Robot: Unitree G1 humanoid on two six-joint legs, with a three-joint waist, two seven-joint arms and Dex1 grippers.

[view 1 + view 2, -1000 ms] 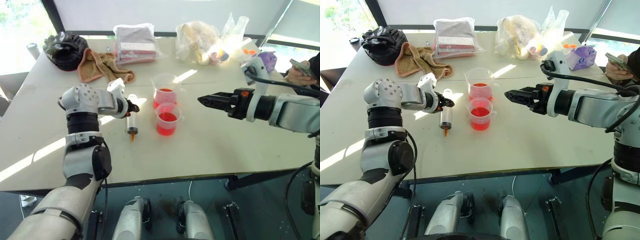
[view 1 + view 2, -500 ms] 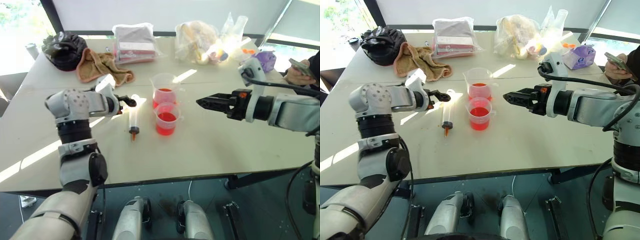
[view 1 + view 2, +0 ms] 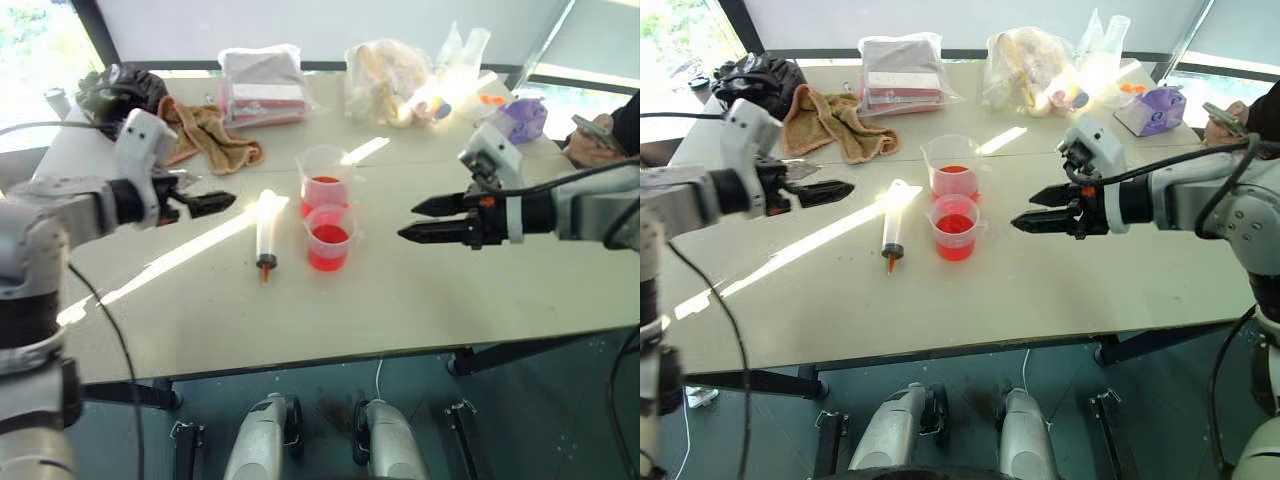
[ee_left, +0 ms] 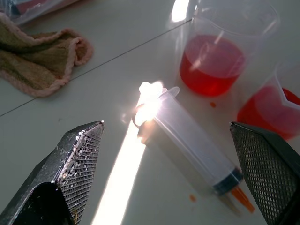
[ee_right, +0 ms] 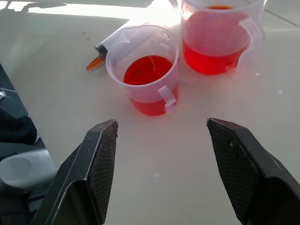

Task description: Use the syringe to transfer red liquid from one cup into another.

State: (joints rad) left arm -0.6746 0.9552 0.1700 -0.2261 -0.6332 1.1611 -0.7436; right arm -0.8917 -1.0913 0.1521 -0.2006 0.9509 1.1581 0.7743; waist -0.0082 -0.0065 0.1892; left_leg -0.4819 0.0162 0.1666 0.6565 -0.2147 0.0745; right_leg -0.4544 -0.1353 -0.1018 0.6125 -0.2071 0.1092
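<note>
The syringe [image 3: 265, 232] lies flat on the pale table [image 3: 420, 290], held by neither gripper, its orange tip toward the near edge and its white plunger end toward the far side, in a bright streak of sunlight. It rests just beside the 2 clear plastic cups: the smaller cup [image 3: 331, 238] sits nearer, the taller cup [image 3: 324, 181] right behind it, and both hold red liquid [image 5: 151, 70].

The left gripper [image 3: 203, 204] hangs above the table with its 2 fingers spread wide and nothing between them; the syringe lies ahead of and below the fingertips, apart from them. In the left wrist view the syringe barrel runs across the gap between the fingers [image 4: 77, 164], with a few small red drops on the table near its tip.

The right gripper [image 3: 418, 220] is also spread and empty, pointing toward the cups from the other side, the smaller cup ahead of its fingers [image 5: 101, 164] and well short of contact.

Beyond the cups lie a brown cloth [image 3: 205, 132], what looks like a black bag [image 3: 118, 90], and several plastic-wrapped bundles [image 3: 262, 85].
</note>
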